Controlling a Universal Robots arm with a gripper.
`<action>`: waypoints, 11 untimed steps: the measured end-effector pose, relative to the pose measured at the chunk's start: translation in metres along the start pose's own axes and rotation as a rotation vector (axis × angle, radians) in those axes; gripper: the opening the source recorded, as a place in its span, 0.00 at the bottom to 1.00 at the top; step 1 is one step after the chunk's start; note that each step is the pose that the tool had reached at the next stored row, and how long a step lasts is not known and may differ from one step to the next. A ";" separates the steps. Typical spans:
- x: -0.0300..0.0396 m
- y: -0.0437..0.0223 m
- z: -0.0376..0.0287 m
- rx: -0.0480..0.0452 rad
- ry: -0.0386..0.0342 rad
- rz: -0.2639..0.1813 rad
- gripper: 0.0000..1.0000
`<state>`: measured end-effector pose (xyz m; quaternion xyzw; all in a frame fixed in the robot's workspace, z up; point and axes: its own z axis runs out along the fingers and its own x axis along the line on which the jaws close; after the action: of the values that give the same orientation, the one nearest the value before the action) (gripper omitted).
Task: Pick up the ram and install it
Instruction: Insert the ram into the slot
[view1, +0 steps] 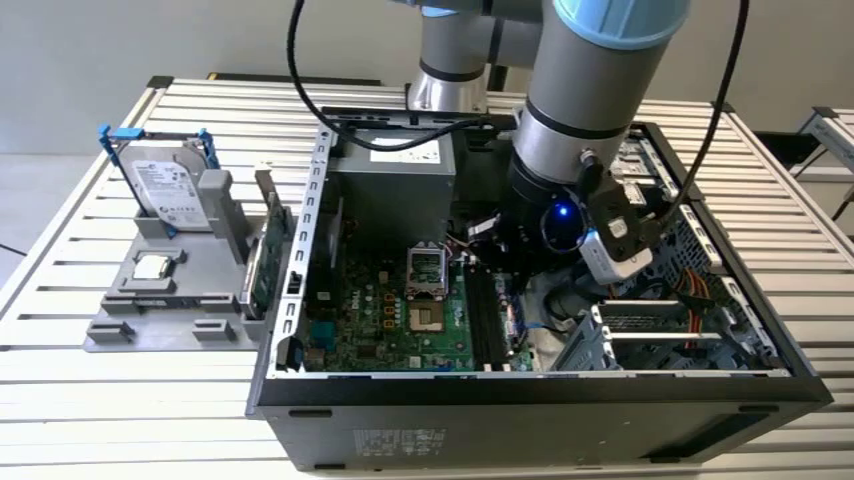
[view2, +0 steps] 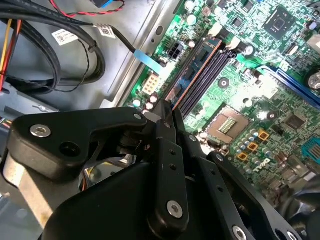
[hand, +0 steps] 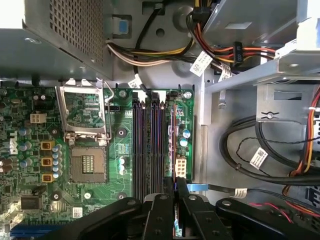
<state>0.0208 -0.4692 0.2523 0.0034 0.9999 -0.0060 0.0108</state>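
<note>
The ram (hand: 174, 150) is held on edge above the motherboard, a thin board seen end-on running lengthwise beside the empty dark slots (hand: 145, 150). In the second wrist view it shows as a narrow orange-edged strip (view2: 197, 67) leading away from the gripper (view2: 167, 111). The jaws are clenched on the near end of the ram, their tips drawn tight together around its edge in both wrist views.

From the exterior view the arm reaches down into the open computer case (view1: 534, 385) that lies on the slatted table (view1: 80, 380), its wrist low over the motherboard (view1: 387, 320) beside the socket. On the far side of the case wall from the socket, a grey holder (view1: 167, 300) carries a hard drive (view1: 171, 190).

I judge this to be the seating step: the stick is still held above the slots, not yet in one. Finishing calls for a straight, even press along the slot line, without twisting the board.
</note>
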 end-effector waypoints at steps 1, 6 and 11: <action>0.0001 0.0000 0.0011 0.0000 0.0000 0.000 0.00; 0.0007 0.0001 0.0058 -0.0016 0.0000 0.000 0.00; 0.0028 0.0002 0.0102 -0.0033 0.0000 0.000 0.00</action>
<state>0.0182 -0.4692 0.2420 0.0034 0.9999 -0.0043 0.0108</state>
